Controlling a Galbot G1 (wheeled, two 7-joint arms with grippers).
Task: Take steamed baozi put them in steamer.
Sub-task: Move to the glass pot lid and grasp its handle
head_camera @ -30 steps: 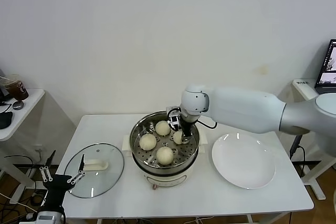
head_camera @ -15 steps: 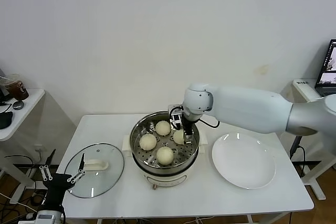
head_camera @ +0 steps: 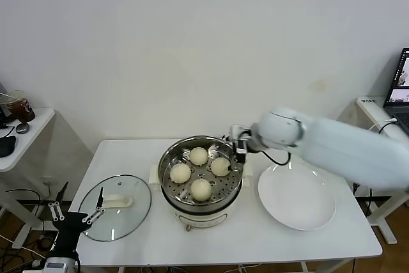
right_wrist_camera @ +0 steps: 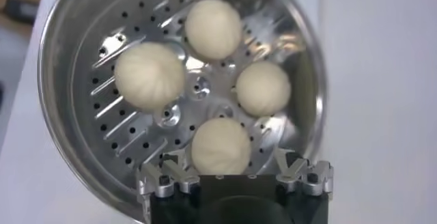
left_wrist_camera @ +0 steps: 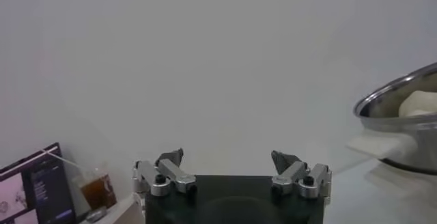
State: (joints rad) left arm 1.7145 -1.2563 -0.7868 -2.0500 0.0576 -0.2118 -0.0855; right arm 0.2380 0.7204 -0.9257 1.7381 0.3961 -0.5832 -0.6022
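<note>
Four steamed baozi on the perforated tray inside the steamer – one toward the back, one left, one right, one front, spread apart around the tray's centre, none touching. Steamer at mid-tabletop, steel pot on cream-white base. Same four buns visible in the right wrist view, nearest one just beyond the fingertips, not gripped.

Right tool above the steamer's right rim, between steamer and white plate – fingers apart, nothing held. Right arm reaching in from the right side.

Left tool parked high off the tabletop's front-left corner, near the glass lid, fingers apart and empty; in the left wrist view both fingers spread wide, steamer rim off to one side.

Glass lid lying flat on tabletop left of steamer, white handle up. White plate right of steamer, bare. Side table at far left with a cup of dark drink.
</note>
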